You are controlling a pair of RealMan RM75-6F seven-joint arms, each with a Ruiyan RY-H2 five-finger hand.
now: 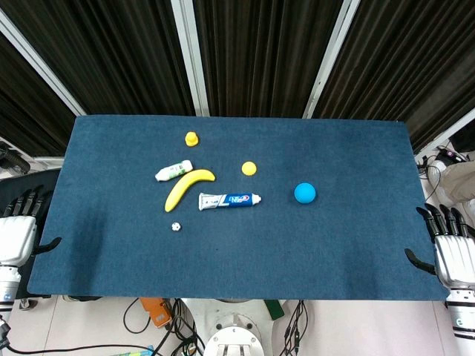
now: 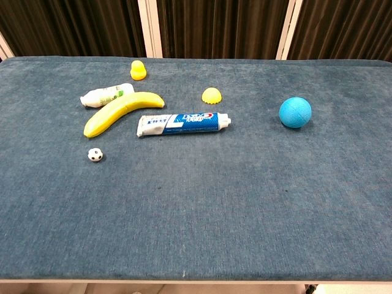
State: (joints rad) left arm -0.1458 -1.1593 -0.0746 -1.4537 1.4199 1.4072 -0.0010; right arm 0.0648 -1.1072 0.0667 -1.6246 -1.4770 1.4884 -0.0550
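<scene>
My left hand hangs open beside the table's left edge, holding nothing. My right hand hangs open off the right edge, also holding nothing. Neither hand shows in the chest view. On the blue cloth lie a yellow banana, a blue and white toothpaste tube, a small white bottle, a blue ball, a yellow dome, a small yellow figure and a tiny black-and-white ball.
The table is covered in dark blue cloth. Black curtains with white posts stand behind it. Cables and an orange object lie on the floor below the front edge. All objects but the blue ball cluster in the left and middle back.
</scene>
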